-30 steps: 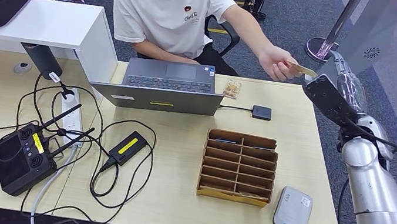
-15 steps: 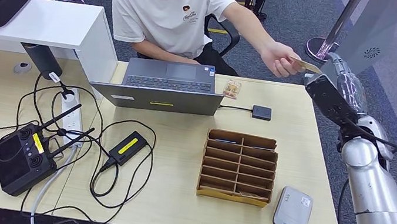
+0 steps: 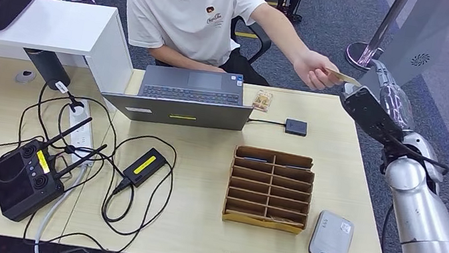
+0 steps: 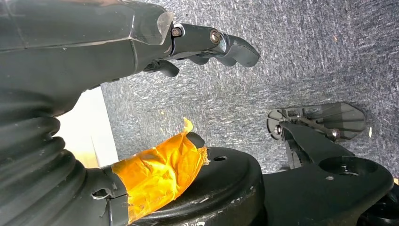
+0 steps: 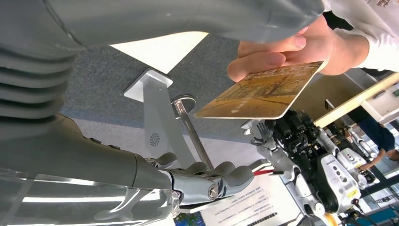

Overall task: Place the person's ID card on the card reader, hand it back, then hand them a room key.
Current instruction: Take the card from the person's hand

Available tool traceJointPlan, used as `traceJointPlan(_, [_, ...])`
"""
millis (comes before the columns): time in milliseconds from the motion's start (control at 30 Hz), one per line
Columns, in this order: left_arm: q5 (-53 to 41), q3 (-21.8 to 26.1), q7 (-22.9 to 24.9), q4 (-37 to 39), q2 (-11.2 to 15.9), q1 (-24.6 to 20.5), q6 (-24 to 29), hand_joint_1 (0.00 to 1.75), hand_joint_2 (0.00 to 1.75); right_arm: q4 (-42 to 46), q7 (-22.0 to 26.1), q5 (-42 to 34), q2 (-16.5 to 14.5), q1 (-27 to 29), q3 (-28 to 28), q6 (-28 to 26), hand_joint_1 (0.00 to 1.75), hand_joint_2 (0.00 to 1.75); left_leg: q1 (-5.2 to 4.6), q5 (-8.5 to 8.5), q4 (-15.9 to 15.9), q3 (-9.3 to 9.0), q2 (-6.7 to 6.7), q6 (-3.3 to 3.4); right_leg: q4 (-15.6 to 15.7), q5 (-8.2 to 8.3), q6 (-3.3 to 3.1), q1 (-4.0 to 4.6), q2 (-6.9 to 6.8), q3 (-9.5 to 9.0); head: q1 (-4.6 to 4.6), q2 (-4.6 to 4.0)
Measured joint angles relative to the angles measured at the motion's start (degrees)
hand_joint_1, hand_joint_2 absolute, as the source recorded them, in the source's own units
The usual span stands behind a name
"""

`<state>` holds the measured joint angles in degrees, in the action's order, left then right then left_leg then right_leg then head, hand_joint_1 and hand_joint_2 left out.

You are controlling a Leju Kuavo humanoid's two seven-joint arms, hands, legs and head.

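Observation:
A person in a white T-shirt reaches across the desk and holds out a tan ID card (image 3: pixel 343 78) in their fingers. My right hand (image 3: pixel 375 109) is raised just to the right of it, open. In the right wrist view the ID card (image 5: pixel 261 92) hangs in the gap between my thumb and fingers (image 5: pixel 207 181), touching neither; the person's fingers (image 5: pixel 273 52) still pinch it. A grey-white card reader (image 3: pixel 331 238) lies at the desk's front right. My left hand (image 4: pixel 94 47) hangs over carpet, holding nothing, its fingers apart.
A cardboard organiser (image 3: pixel 269 188) with card slots stands mid-desk. Behind it are an open laptop (image 3: pixel 186 97) and a small black box (image 3: pixel 296 126). Cables, a power strip and a black controller (image 3: pixel 26 177) cover the left side. A metal stand (image 3: pixel 371 51) rises behind my right hand.
The person's hand lifted the card a little, then lowered it again beside my right hand. My right arm has barely shifted.

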<state>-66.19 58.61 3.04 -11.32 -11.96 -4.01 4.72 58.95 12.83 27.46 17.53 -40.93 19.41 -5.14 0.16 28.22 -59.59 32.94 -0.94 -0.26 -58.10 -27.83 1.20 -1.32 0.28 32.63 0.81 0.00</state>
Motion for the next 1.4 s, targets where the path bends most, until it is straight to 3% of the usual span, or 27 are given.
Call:
traceJointPlan(100, [-0.1,0.0,0.0,0.0,0.0,0.0,0.0,0.0,1.75,0.0,0.0,0.0,0.0,0.0,0.0,0.0,0.0,1.31,0.0,0.0,0.0,0.0,0.0,0.0,0.0,0.0,0.0,0.0,0.0,0.0,0.0,0.0])
traceJointPlan(200, [-0.1,0.0,0.1,0.0,0.0,0.0,0.0,0.0,1.75,0.0,0.0,0.1,0.0,0.0,0.0,-0.1,0.0,0.0,0.0,0.0,0.0,0.0,0.0,0.0,0.0,0.0,0.0,0.0,0.0,0.0,0.0,0.0])
traceJointPlan(467, [-0.2,0.0,0.1,0.0,0.0,0.0,0.0,0.0,1.75,0.5,0.2,-0.2,0.0,0.2,-0.8,-1.1,0.0,0.0,0.0,0.0,0.0,0.01,0.0,0.0,0.0,0.0,0.0,0.0,-0.01,0.0,0.0,0.0])
traceJointPlan(600, [-0.3,0.0,0.1,0.0,0.0,0.0,0.0,0.0,1.75,0.5,0.2,-0.3,0.0,0.2,-1.0,-1.1,0.0,1.75,0.0,0.0,0.0,0.01,-0.01,0.0,0.0,0.0,0.0,0.0,-0.01,0.0,0.0,0.0])
traceJointPlan(1400, [-0.4,0.0,0.3,0.0,0.0,-0.1,0.0,0.0,1.75,0.5,0.2,-0.6,0.0,0.6,-1.4,-0.9,0.0,1.75,0.0,0.0,0.0,0.01,-0.01,0.0,0.0,0.0,0.0,0.0,-0.01,0.0,0.0,0.0])
